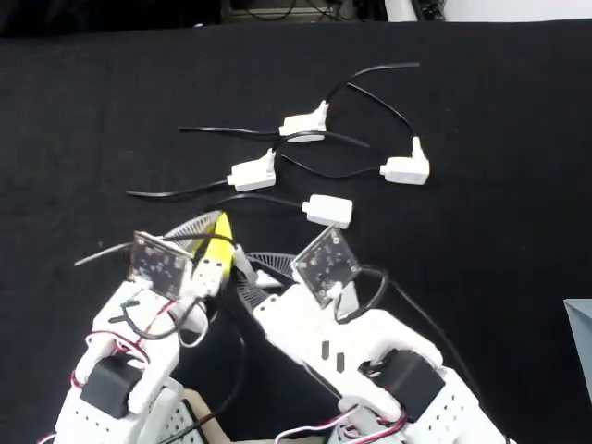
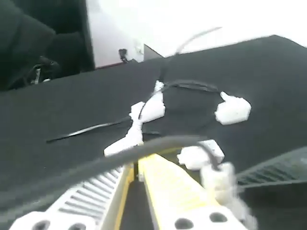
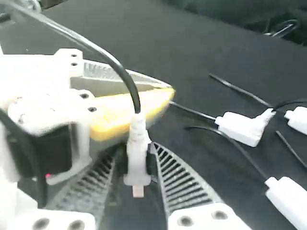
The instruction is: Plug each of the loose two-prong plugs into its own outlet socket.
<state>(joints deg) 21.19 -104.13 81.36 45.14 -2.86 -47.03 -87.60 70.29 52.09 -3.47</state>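
My right gripper (image 3: 136, 149) is shut on a small white two-prong plug (image 3: 136, 158), whose black cable arcs up and back over the arm. It hovers well above the near middle of the black table (image 1: 481, 111), beside my left gripper (image 1: 220, 225). The left gripper (image 2: 136, 162), with one yellow finger (image 2: 165, 189) and one grey ribbed finger, looks shut with nothing between them. Several white plug and socket pieces on black cables lie farther out: a rectangular block (image 1: 328, 211) nearest, another (image 1: 252, 173) to its left, one (image 1: 405, 169) to the right, and one (image 1: 305, 122) farthest.
Thin black cables (image 1: 370, 79) loop across the cloth between the white pieces. A grey box corner (image 1: 581, 324) pokes in at the right edge. The held cable (image 2: 96, 167) runs across close in front of the left wrist camera.
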